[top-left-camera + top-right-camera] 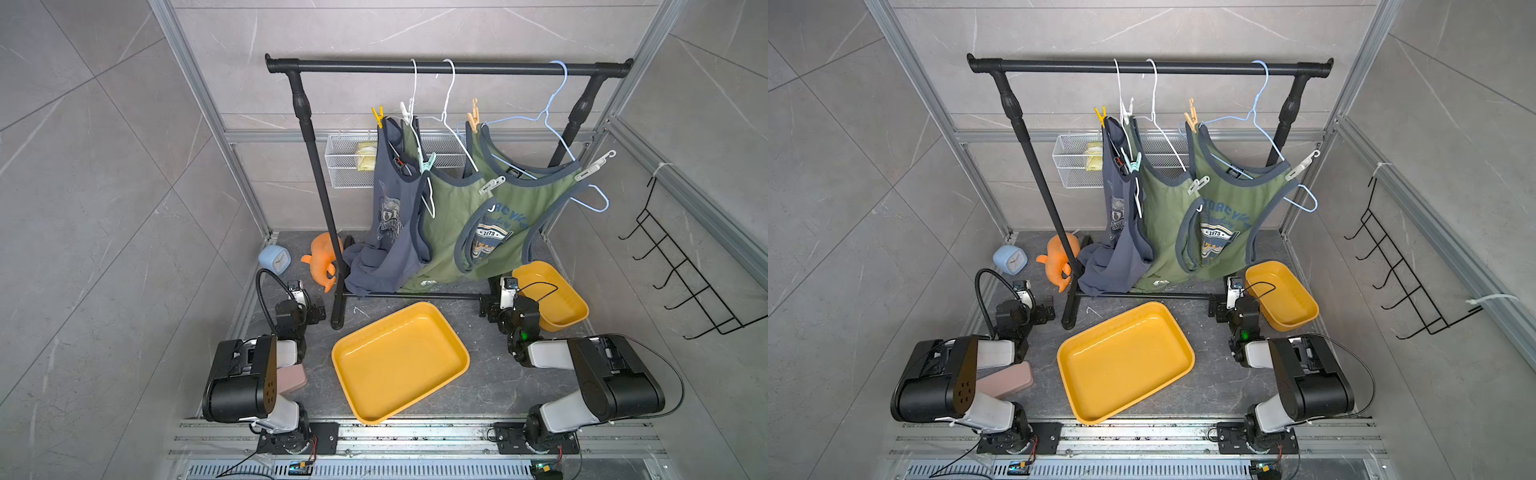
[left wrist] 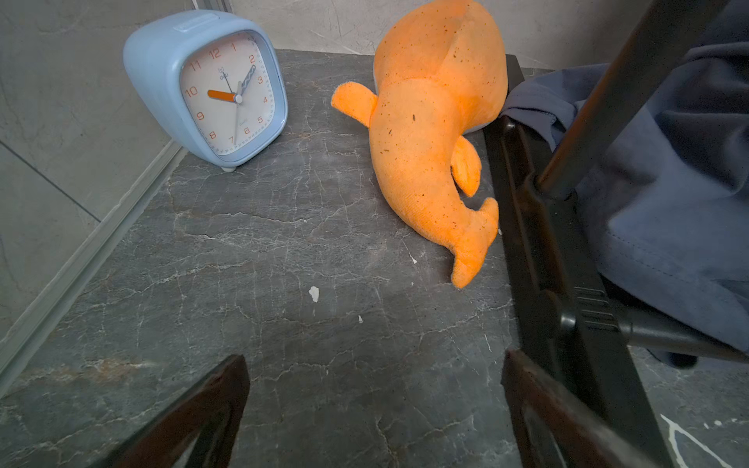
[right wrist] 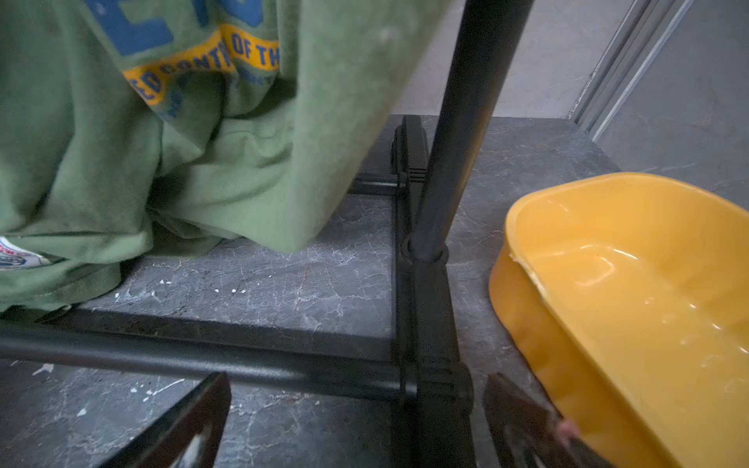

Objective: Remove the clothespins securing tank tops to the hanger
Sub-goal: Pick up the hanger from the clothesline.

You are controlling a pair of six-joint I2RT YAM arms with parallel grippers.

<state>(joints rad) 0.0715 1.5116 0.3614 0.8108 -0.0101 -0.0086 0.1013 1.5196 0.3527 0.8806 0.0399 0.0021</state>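
Note:
Three tank tops hang on wire hangers from the black rack (image 1: 449,67): a slate blue one (image 1: 388,224) and two olive green ones (image 1: 446,232) (image 1: 513,203). Several clothespins pin their straps: yellow (image 1: 377,116), white (image 1: 405,111), mint green (image 1: 428,163), orange-tan (image 1: 473,116), white (image 1: 491,185) and white (image 1: 595,165). My left gripper (image 2: 373,358) rests low by the rack's left foot, open and empty. By the rack's right foot sits my right gripper (image 3: 357,377), open too, under the green hem (image 3: 227,170).
A large yellow tray (image 1: 399,365) lies in front of the rack, and a smaller yellow bin (image 1: 552,299) sits beside my right arm. A blue clock (image 2: 210,89) and an orange plush whale (image 2: 429,133) stand near my left gripper. A wire basket (image 1: 345,162) hangs on the back wall.

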